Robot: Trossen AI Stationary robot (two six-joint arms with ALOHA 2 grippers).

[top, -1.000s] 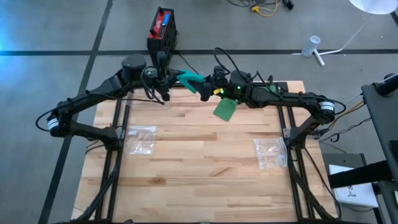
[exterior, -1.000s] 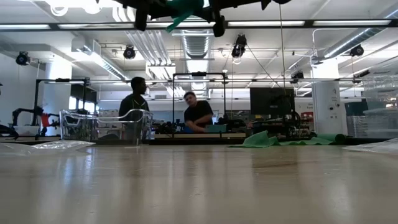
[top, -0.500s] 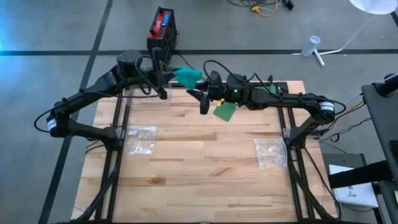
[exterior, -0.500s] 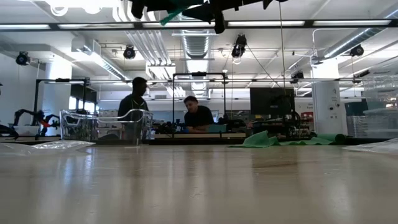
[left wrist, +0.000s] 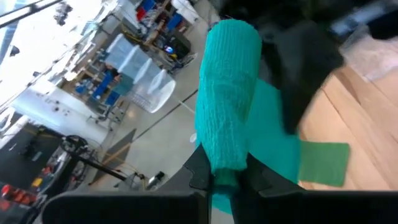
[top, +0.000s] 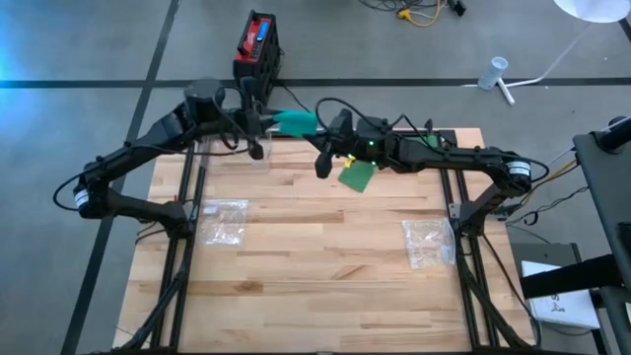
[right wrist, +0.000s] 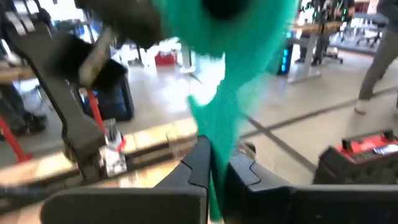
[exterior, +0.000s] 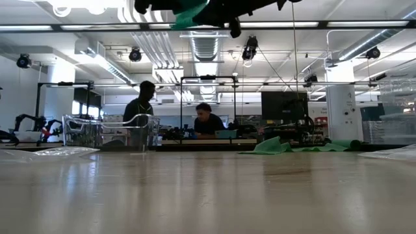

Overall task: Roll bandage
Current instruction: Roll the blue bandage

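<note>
— Start on the left. What is the left gripper (top: 258,126) doing?

— It is held up over the far edge of the wooden table (top: 315,286), and its fingers are clamped shut on the green bandage (top: 296,121). In the left wrist view the rolled part of the bandage (left wrist: 227,106) stands straight out from between the two dark fingers (left wrist: 198,171), which pinch its near end.

— And where does the bandage go from there?

— It runs rightward from the left gripper to the right gripper (top: 330,148), hanging in the air between the two arms, well above the tabletop. A separate green cloth lies just below the right arm, on the wood.

— Is the right gripper holding it too?

— Yes — its fingers are closed on the flat strip. The right wrist view shows the green cloth (right wrist: 227,81) coming down into the narrow slot between the fingers (right wrist: 198,163), with the left arm's gripper (right wrist: 93,149) just beside it.

— What does the low view give?

— Only the very top: both dark grippers and a bit of green bandage (exterior: 190,10) high over the table surface (exterior: 208,195), none of them touching the wood.

— Anything else on the table?

— A clear plastic bag (top: 224,219) on the left side and another clear bag (top: 429,243) on the right, both well apart from the bandage. Two people (exterior: 172,118) are in the room beyond.
</note>
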